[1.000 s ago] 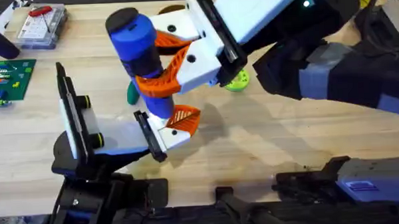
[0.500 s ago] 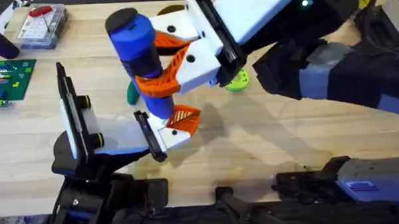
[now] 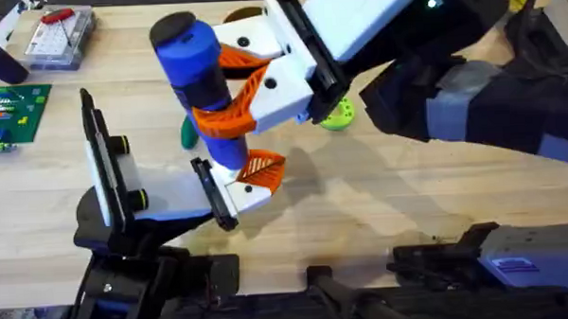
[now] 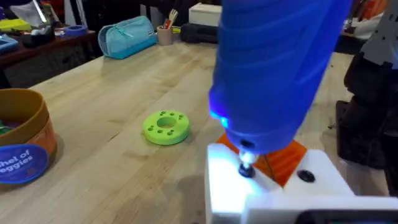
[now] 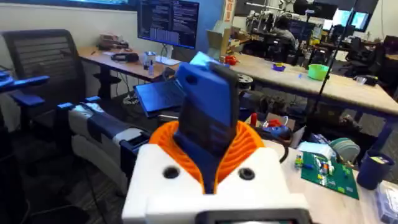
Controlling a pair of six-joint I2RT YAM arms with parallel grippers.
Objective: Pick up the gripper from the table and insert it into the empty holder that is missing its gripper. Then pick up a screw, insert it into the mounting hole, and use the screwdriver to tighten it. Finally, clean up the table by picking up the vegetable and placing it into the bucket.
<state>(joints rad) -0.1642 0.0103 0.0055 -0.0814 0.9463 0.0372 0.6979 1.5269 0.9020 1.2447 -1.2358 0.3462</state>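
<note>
Our right gripper [image 3: 227, 97] pinches the thick bright-blue cylindrical power screwdriver [image 3: 198, 72] between orange ribbed pads, its thin metal tip on the screw [image 4: 247, 169] in the white plastic mount [image 4: 273, 193]. The left jaws stand closed and empty. If the screwdriver tilts, we judge the tip could slip off the screw or cross-thread it; the dark-green oval toy vegetable [image 3: 187, 133] lies just behind the screwdriver.

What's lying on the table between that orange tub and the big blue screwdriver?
In the left wrist view, only the lime-green disc sits on the wood between the bucket and the screwdriver; the rest is bare.
</note>
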